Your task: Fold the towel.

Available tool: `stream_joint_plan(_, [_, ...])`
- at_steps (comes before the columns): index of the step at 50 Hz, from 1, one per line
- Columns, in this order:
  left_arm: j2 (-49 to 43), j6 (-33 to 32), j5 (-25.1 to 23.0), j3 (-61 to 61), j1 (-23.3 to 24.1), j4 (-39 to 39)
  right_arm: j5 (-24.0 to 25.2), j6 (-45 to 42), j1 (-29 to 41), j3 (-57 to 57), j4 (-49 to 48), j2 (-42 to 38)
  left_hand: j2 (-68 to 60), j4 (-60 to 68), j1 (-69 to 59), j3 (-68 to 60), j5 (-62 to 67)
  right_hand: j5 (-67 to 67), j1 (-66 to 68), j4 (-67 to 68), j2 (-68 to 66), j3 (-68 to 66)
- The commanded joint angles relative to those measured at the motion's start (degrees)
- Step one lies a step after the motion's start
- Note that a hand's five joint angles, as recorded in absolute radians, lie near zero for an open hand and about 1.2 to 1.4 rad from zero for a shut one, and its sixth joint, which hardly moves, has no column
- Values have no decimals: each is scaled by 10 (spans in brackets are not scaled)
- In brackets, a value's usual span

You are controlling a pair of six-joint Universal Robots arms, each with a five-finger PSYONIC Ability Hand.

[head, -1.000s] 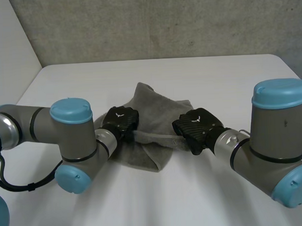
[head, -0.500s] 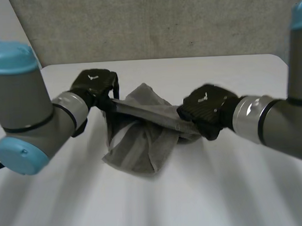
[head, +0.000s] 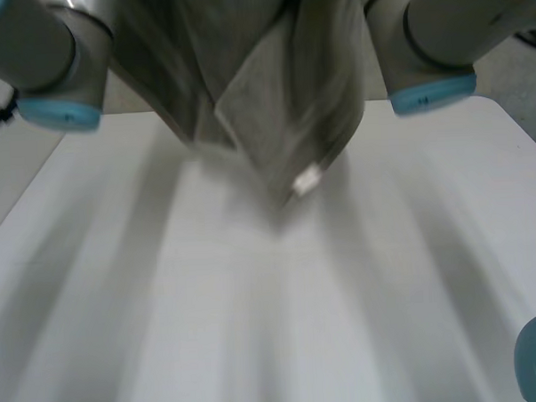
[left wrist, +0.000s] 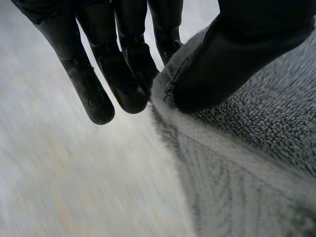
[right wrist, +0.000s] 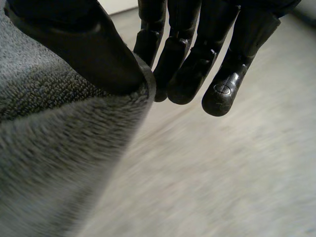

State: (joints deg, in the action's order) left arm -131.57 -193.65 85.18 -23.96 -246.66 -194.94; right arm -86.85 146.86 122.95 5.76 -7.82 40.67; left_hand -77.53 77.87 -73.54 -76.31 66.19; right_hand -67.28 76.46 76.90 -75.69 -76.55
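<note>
**Towel (head: 245, 77) hangs high over the tabletop (head: 256, 326)**

Its top edge runs left to right between the arms. The cloth drops to a tip with a white label (head: 306, 180). The head view gives that hang. The wrist views give the grips: left hand (left wrist: 121, 64) and right hand (right wrist: 187, 64) each pinch the edge between thumb and fingers.

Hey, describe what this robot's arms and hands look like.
Both arms are thick grey cylinders: the left arm and right arm each carry a rounded light-blue cap. The left hand and right hand are glossy black, smooth and rounded at the tips.
</note>
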Motion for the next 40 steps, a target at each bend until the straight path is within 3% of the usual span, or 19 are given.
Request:
stream_joint_plan(1, [82, 29, -10, -70, -1, -64, -3, 66, -1, 3, 16, 37, -25, 21, -65, -37, 38, -27, 35, 31, -43, -34])
stream_joint_plan(6, [115, 28, -10, -179, -15, -69, 41, 73, -1, 72, 126, 58, -25, 21, -65, -37, 38, -27, 35, 31, -43, -34])
stream_joint_plan(8, [130, 27, -12, -270, -43, -67, 79, 71, 4, 118, 199, 63, -25, 21, -65, -37, 38, -27, 35, 31, -43, -34])
stream_joint_plan(12, [142, 26, -26, -368, -65, -69, 92, 67, 5, 174, 274, 64, -25, 21, -65, -37, 38, -27, 35, 31, -43, -34])
stream_joint_plan(17, [150, 23, -92, -547, -92, -69, 102, 52, 6, 348, 377, 75, -25, 21, -65, -37, 38, -27, 35, 31, -43, -34])
stream_joint_plan(24, [142, -24, -137, -672, -107, -69, 106, 42, 6, 548, 339, 109, -25, 21, -65, -37, 38, -27, 35, 31, -43, -34])
stream_joint_plan(25, [140, -50, -139, -695, -114, -68, 110, 40, 6, 589, 311, 121, -25, 21, -65, -37, 38, 22, -14, -18, 6, 15])
stream_joint_plan(26, [138, -79, -139, -716, -123, -69, 111, 40, 5, 623, 282, 133, -25, 21, -65, -37, 38, 159, -151, -155, 143, 152])
stream_joint_plan(27, [138, -79, -139, -716, -123, -69, 111, 40, 5, 624, 281, 133, -25, 21, -65, -37, 38, 161, -152, -157, 145, 153])
stream_joint_plan(29, [135, -132, -142, -738, -135, -68, 103, 40, 4, 672, 224, 150, -25, 21, -65, -37, 38, 442, -434, -438, 426, 435])
stream_joint_plan(30, [135, -132, -142, -738, -135, -68, 103, 40, 4, 673, 224, 150, -25, 21, -65, -37, 38, 443, -435, -439, 427, 436])
stream_joint_plan(32, [141, -169, -136, -743, -138, -67, 99, 41, -2, 697, 185, 155, -25, 21, -65, -37, 38, 579, -571, -575, 563, 572])
stream_joint_plan(36, [146, -180, -136, -742, -141, -65, 90, 44, -2, 708, 173, 162, -25, 21, -65, -37, 38, 673, -665, -669, 657, 666])
stream_joint_plan(40, [155, -179, -134, -744, -153, -67, 70, 54, -31, 722, 170, 181, -25, 21, -65, -37, 38, 673, -665, -669, 657, 666])
